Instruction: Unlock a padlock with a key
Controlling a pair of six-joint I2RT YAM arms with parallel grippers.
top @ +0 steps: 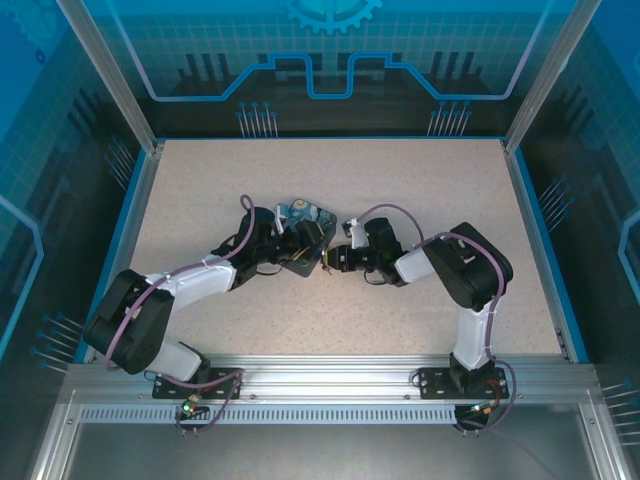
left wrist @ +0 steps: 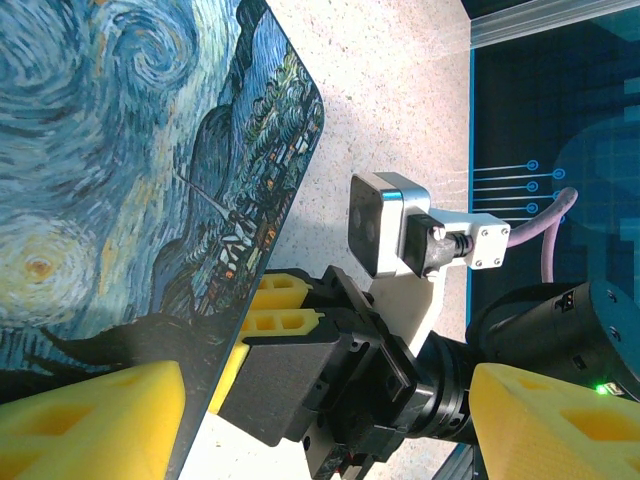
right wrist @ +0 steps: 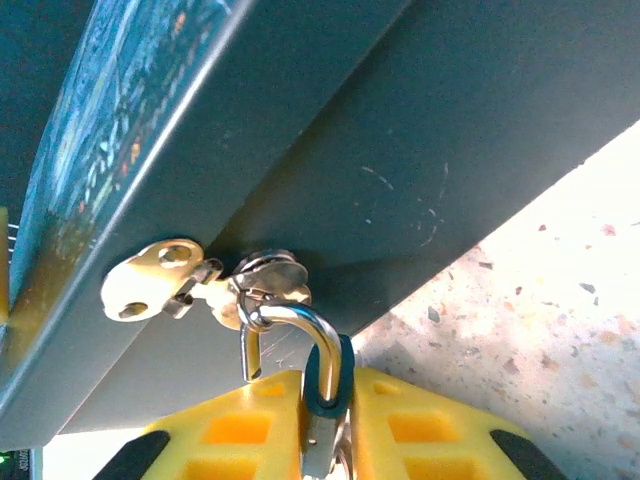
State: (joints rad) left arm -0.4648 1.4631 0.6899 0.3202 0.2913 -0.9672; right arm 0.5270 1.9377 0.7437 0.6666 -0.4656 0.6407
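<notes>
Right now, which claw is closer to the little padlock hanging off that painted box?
The right. The right gripper has its yellow fingers pinching the padlock, which hangs from the painted tin. The left gripper stands open beside the tin, a little farther off.

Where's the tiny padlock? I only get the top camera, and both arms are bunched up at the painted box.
Observer: Right wrist view: the padlock sits pinched between the right gripper's yellow pads.
Operator: Is it hooked to the box?
Observer: Yes, its shackle loops through the silver latch on the tin's dark side.
Operator: What's the left gripper doing?
Observer: Jaws wide open, one yellow finger lying over the painted lid.
</notes>
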